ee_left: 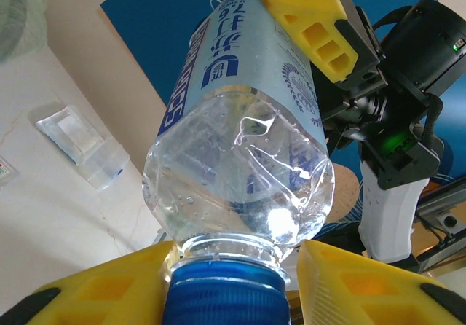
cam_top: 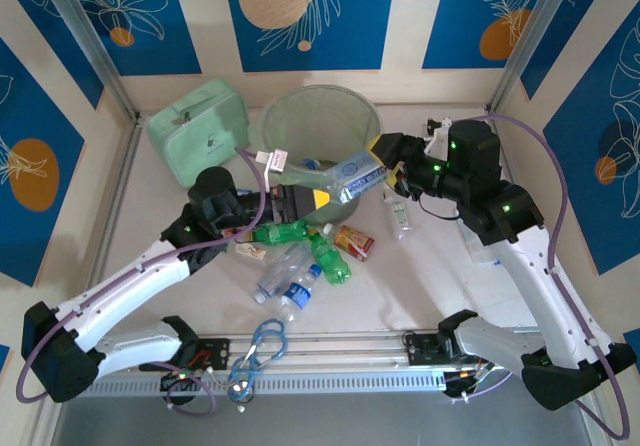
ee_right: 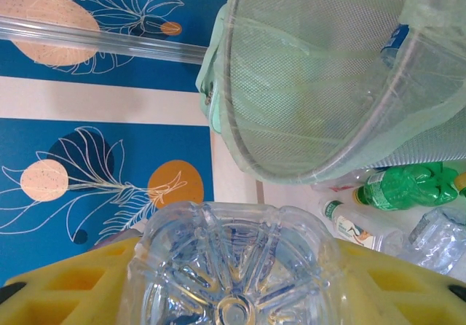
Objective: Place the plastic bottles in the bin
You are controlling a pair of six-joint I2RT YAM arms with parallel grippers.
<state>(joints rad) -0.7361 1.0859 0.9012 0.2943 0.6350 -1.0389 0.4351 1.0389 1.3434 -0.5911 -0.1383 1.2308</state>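
A clear bottle (cam_top: 357, 176) with a blue label hangs above the table just in front of the bin (cam_top: 300, 101), stretched between both arms. My left gripper (cam_top: 318, 198) is closing around its neck by the blue cap (ee_left: 224, 288); the yellow fingers (ee_left: 109, 288) flank the cap closely. My right gripper (cam_top: 385, 161) is around the bottle's ribbed base (ee_right: 233, 267). The bin's mesh wall (ee_right: 313, 84) is just beyond that base. More plastic bottles lie on the table below: green ones (cam_top: 285, 232) (cam_top: 335, 262) and clear blue-capped ones (cam_top: 298, 292).
A mint-green zip case (cam_top: 198, 131) leans left of the bin. A blue carabiner (cam_top: 262, 351) lies by the front rail. A small brown-labelled bottle (cam_top: 353, 242) and a small clear bottle (cam_top: 400, 216) lie between the arms. Side walls close in both flanks.
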